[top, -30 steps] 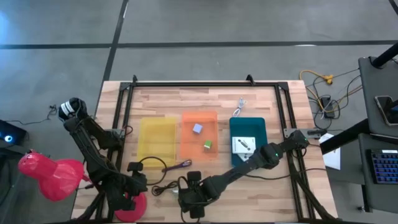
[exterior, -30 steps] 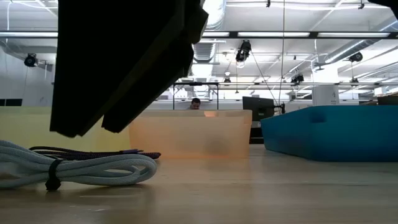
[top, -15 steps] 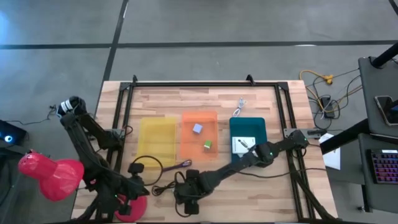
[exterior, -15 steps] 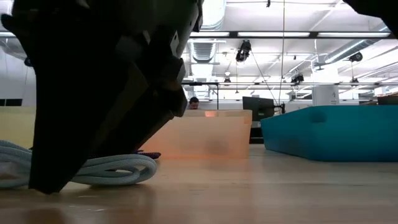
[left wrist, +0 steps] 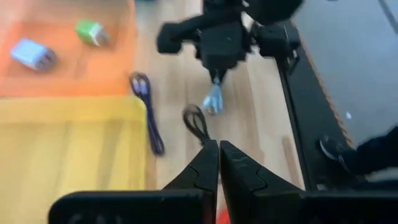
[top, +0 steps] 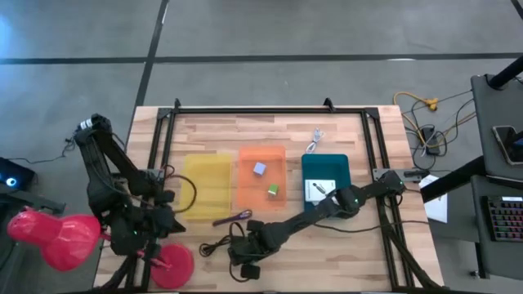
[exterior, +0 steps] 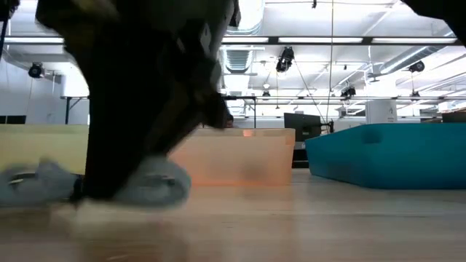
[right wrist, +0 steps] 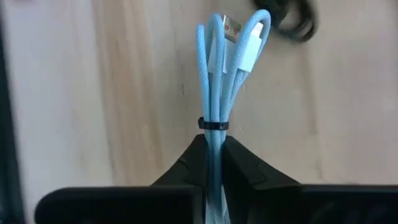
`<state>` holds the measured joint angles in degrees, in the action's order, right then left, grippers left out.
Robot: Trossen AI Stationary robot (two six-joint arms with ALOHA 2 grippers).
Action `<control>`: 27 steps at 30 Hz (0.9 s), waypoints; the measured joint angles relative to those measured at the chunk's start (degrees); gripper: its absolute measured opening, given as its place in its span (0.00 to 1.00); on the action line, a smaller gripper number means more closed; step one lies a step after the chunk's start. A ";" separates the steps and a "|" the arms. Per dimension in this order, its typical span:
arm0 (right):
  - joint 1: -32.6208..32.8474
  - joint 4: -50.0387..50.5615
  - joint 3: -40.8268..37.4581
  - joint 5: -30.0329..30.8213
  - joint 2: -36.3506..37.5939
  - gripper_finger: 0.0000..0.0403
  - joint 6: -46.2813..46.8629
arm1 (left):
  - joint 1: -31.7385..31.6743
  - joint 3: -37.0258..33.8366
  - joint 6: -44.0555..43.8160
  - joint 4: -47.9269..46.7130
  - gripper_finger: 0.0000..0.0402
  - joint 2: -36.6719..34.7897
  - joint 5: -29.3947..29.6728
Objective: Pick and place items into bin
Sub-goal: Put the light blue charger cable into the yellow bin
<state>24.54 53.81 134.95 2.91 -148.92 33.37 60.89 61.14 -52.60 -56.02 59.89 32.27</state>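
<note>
Right hand pinched on the middle of the bundled pale blue cable, low on the counter near its front edge. Left hand, closed and empty, hangs beside the yellow bin. Risk: the narrow mid-bundle grip may let the bundle slide out during lifting, or its dangling loops may catch a bin rim.

pale blue cable; yellow bin; orange bin; teal bin

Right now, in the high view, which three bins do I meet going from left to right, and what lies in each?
Yellow bin, nothing visible in it → orange bin, holding a lavender cube and a green cube → teal bin, holding white printed cards.
</note>
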 joint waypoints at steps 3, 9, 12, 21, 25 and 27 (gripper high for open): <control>0.08 -0.08 -0.01 3.52 2.89 0.04 2.16 | -0.12 0.00 1.75 1.38 0.00 -0.84 2.85; -1.85 -2.78 0.05 18.20 8.81 0.04 14.08 | -0.53 -0.31 12.44 12.24 0.00 1.92 3.69; -5.57 -10.67 -0.03 15.09 9.27 0.04 17.08 | -0.53 1.09 17.34 15.96 0.00 2.63 6.45; -17.25 -19.27 -0.49 10.93 5.16 0.16 26.36 | -0.51 6.49 27.30 16.79 0.00 1.91 11.45; -18.72 -19.59 -0.45 9.71 6.23 0.35 22.67 | -0.52 5.68 27.50 16.37 0.00 1.92 11.50; -18.41 -19.10 -0.45 8.92 6.98 0.44 18.62 | -0.51 5.28 27.46 16.45 0.00 2.15 11.41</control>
<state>6.13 34.71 134.50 11.83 -141.94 51.99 60.38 66.42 -25.15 -39.57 62.04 43.68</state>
